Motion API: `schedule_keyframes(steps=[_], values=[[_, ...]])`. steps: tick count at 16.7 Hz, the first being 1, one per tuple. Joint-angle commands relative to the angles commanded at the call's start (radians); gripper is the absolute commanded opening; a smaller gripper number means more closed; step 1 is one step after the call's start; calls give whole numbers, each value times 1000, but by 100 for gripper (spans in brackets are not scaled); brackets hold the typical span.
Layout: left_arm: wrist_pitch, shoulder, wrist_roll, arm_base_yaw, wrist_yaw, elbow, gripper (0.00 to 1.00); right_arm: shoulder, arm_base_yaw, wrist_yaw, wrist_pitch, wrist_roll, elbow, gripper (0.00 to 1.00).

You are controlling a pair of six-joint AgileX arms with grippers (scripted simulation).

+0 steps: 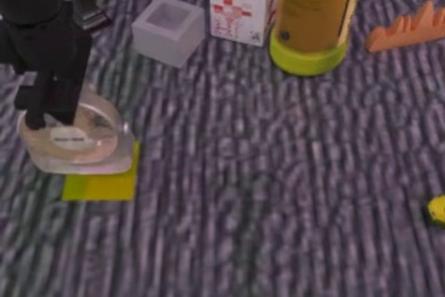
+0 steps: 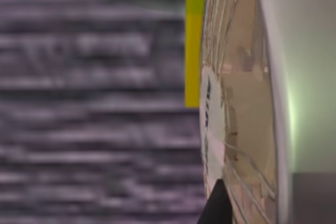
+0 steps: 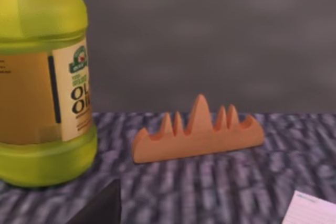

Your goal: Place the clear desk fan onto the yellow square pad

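Note:
The clear desk fan point(image 1: 76, 137) is held over the table's left with its round grille facing up. Its near edge overlaps the far part of the yellow square pad point(image 1: 101, 186); the rest of it is above the cloth. My left gripper point(image 1: 49, 113) comes down from above and is shut on the fan's far-left rim. The left wrist view shows the fan point(image 2: 236, 108) edge-on and very close, one dark fingertip point(image 2: 216, 205) against its face, and a strip of the pad point(image 2: 193, 40) behind it. My right gripper is out of the top view.
A grey-lilac cube box point(image 1: 169, 29), a red-and-white carton point(image 1: 242, 1) and a large yellow bottle point(image 1: 316, 15) stand along the back. An orange toothed piece point(image 1: 407, 27) lies at the back right, a small yellow lump point(image 1: 438, 210) at the right edge.

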Motion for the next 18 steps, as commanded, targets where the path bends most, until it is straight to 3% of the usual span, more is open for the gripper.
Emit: schedule_keyframes(steps=[16, 18], values=[[134, 13, 7, 7, 0, -121, 0, 0, 0, 0, 0, 0, 0, 100], [134, 13, 7, 7, 0, -121, 15, 0, 0, 0, 0, 0, 0, 100]])
